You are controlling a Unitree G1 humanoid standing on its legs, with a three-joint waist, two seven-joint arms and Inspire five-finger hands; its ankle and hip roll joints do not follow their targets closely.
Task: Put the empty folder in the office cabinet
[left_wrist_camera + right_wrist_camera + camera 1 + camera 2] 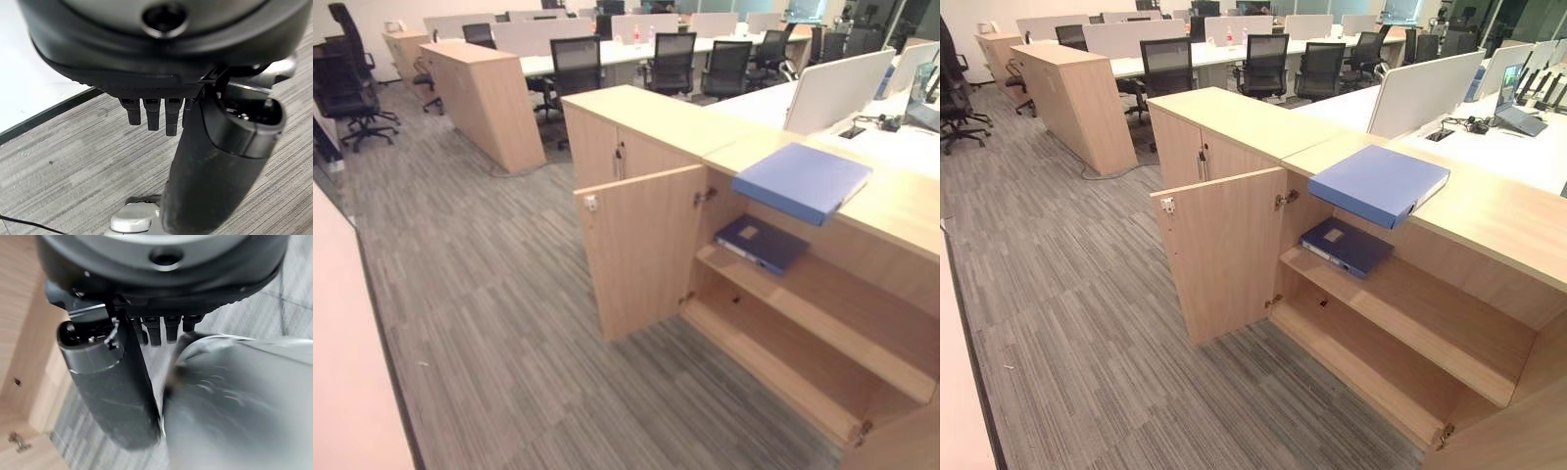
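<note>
While both arms hang low beside the body, the left hand [195, 161] shows its fingers [152, 115] straight and side by side above the grey carpet [73, 171], holding nothing. The right hand [110, 382] hangs near the cabinet's wooden base, its fingers [161, 333] likewise straight, together and empty.

Nearest in the head views, the cabinet door [1219, 255] stands swung wide open. Behind it, the office cabinet [862, 323] exposes a middle shelf [1410, 313] and a floor panel. A dark blue folder [1344, 245] already lies flat at the left end of that shelf.

Above, the light blue folder [1378, 183] lies flat on the cabinet top, its near corner projecting past the front edge. Its long axis runs diagonally, from the overhanging near-left corner back toward the desks on the right; the spine appears to face right.

Judged from its boxy shape and the task wording, it should be light, rigid and smooth-skinned, so likely slippery. The overhanging corner looks like the best purchase: thumb above, fingers beneath, or both hands on opposite long edges.

Farther back stand desks and office chairs [578, 64].
</note>
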